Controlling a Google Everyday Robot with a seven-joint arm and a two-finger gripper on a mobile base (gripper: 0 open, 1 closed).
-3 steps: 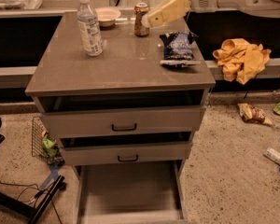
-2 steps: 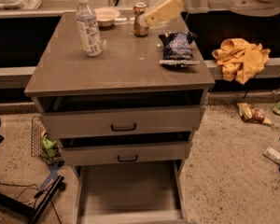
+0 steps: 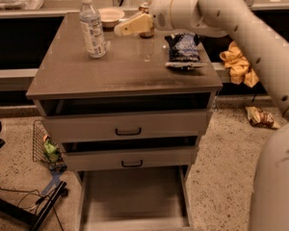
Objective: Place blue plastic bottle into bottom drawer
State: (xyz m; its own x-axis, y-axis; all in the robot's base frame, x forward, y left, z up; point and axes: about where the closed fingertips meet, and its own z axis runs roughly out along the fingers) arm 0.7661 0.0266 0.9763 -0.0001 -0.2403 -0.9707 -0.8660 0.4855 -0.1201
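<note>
Blue plastic bottle stands upright at the 10 o'clock part of the surface. Its long axis is vertical and its white cap points up. The body is clear and slim, with a pale label bearing bluish print. The end effector hovers at the bottle's 3 o'clock, near but apart; whether it is open or closed cannot be told. The bottom drawer is pulled out at 6 o'clock, showing a flat grey floor.

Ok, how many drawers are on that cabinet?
3. The top drawer, just under the cabinet top; the middle drawer below it; the bottom drawer, pulled out near the floor. The hand is above that top, near the blue plastic bottle.
</note>
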